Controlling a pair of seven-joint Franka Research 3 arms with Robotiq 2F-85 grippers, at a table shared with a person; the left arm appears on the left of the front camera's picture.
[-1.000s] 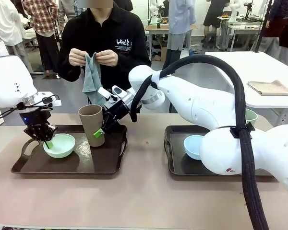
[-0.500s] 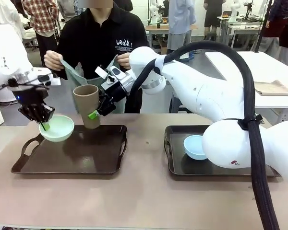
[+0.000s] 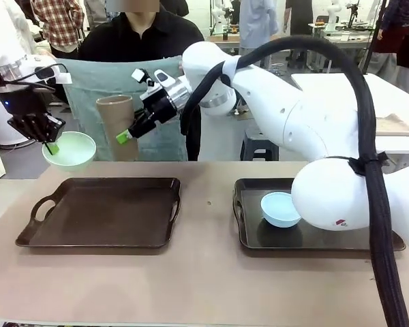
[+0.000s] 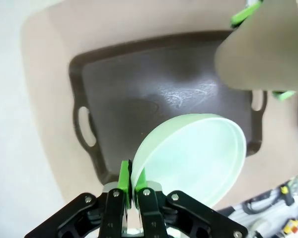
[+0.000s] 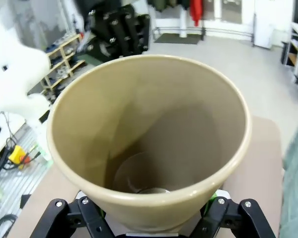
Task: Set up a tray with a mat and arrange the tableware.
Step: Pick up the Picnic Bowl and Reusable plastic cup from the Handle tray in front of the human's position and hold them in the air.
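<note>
My left gripper (image 3: 50,145) is shut on the rim of the pale green bowl (image 3: 69,150), held in the air above the left tray's (image 3: 102,212) far left end. In the left wrist view, the fingertips (image 4: 124,179) pinch the bowl (image 4: 193,153) over the bare tray (image 4: 149,99). My right gripper (image 3: 126,135) is shut on the brown cup (image 3: 115,126), raised beyond that tray; the cup (image 5: 149,124) stands between the fingers (image 5: 84,210). The person holds a grey-green mat (image 3: 157,102) spread wide behind the cup. The light blue bowl (image 3: 279,208) sits in the right tray (image 3: 249,235). The pale green cup is hidden.
The right arm's white links and black cable (image 3: 368,170) arch over the right tray. A folded cloth (image 3: 395,125) lies on a white table at the far right. Bare tabletop (image 3: 204,286) stretches along the near edge.
Both grippers lifted the bowl and the cup up off the left tray, leaving it bare. The person unfolded the mat and spread it wide.
</note>
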